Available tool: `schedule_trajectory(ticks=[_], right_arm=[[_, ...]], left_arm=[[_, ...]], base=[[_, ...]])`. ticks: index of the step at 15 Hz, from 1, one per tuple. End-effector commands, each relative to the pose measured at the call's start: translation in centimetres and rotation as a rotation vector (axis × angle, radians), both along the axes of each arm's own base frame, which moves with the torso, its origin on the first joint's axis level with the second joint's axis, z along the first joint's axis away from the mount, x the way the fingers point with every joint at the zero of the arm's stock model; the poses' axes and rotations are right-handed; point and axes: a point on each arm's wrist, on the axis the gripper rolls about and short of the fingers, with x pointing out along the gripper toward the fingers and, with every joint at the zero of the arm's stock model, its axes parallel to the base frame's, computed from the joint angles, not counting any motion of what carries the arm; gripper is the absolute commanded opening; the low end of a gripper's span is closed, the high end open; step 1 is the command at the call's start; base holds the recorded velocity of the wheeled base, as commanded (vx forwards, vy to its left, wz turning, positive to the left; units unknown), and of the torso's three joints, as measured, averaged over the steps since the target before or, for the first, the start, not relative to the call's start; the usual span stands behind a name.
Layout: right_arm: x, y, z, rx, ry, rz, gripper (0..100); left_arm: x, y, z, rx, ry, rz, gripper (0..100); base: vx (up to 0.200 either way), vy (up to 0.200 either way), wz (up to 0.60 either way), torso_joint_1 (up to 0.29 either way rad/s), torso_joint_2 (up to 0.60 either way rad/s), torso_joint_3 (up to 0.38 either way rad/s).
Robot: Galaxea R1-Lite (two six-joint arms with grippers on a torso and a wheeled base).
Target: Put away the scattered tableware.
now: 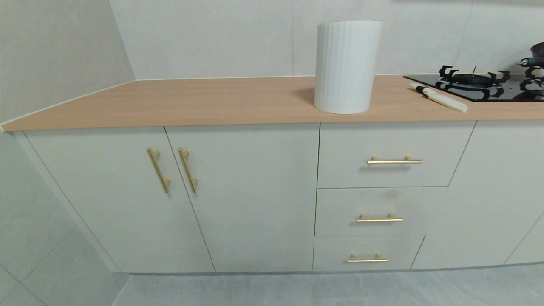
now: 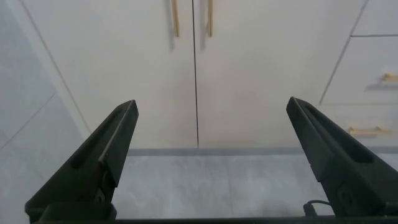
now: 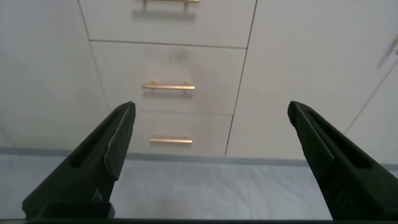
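A white knife with a black band [image 1: 438,97] lies on the wooden countertop [image 1: 204,102], just in front of the black stove [image 1: 480,83]. A tall white ribbed holder [image 1: 346,66] stands upright on the counter to its left. My left gripper [image 2: 211,109] is open, held low before the double cabinet doors [image 2: 196,68], with nothing between its fingers. My right gripper [image 3: 211,109] is open too, low in front of the drawer stack [image 3: 168,68], and holds nothing.
Three drawers with gold handles [image 1: 394,161] sit under the holder; all are closed. Double doors with gold handles [image 1: 172,170] are to the left. A dark pot [image 1: 536,53] rests on the stove at the far right. Grey tiled floor [image 1: 297,289] runs below.
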Motion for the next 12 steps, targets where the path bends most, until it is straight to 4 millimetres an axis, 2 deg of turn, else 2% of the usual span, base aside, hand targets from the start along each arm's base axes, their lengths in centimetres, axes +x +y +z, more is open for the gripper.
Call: schedule_trajectory(ticks=[1,12], right_arm=[[0.03,0.0,0.01,0.0,0.003,0.001,100],[0.03,0.0,0.01,0.0,0.003,0.001,100]], left_arm=[[0.0,0.0,0.0,0.0,0.0,0.001,100],[0.0,0.0,0.0,0.0,0.0,0.001,100]], base=[[0.2,0.0,0.0,-0.002,0.01,-0.007],[0.2,0.0,0.0,0.003,0.0,0.001]])
